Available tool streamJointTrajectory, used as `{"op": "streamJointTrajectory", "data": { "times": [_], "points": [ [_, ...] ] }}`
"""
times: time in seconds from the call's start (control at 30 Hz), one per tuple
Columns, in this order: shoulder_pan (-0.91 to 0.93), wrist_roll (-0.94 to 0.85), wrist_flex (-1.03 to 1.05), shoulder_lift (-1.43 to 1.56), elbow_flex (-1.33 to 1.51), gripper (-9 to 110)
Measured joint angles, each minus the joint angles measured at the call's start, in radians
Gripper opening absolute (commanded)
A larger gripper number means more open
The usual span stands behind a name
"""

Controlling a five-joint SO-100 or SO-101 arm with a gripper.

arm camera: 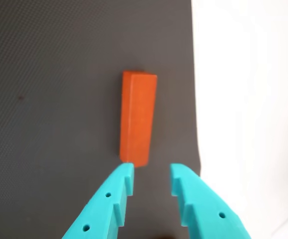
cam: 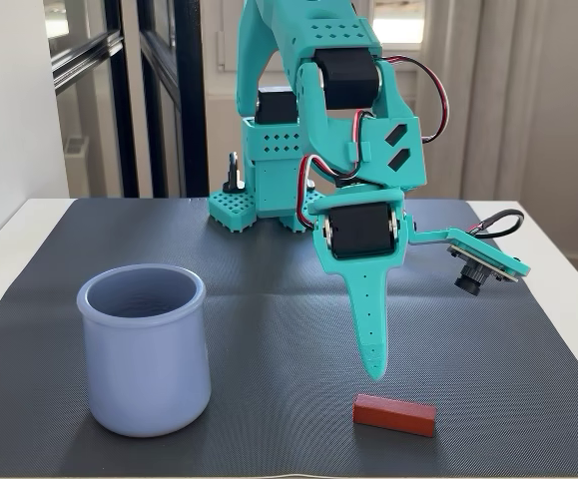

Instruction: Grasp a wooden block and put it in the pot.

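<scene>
The wooden block (arm camera: 138,118) is a small red-brown bar lying flat on the dark mat; in the fixed view it (cam: 395,414) lies near the mat's front edge. My teal gripper (arm camera: 152,175) is open and empty, its fingertips just short of the block's near end in the wrist view. In the fixed view the gripper (cam: 372,367) points down, its tip a little above and behind the block's left end. The pot (cam: 146,348) is a pale lavender-blue cup standing upright at the mat's front left in the fixed view, well apart from the block. It looks empty.
The dark textured mat (cam: 269,299) covers a white table (arm camera: 248,99). The arm's teal base (cam: 259,190) stands at the mat's back centre. A wrist camera (cam: 478,264) juts out to the right of the gripper in the fixed view. The mat's edge runs just right of the block in the wrist view.
</scene>
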Motion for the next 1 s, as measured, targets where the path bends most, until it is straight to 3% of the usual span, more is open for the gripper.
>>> {"op": "streamJointTrajectory", "data": {
  "times": [0.4,1.0],
  "points": [
    [-0.074,0.011,-0.003,-0.087,-0.025,10],
    [-0.035,0.126,-0.044,-0.087,-0.08,10]
  ]
}}
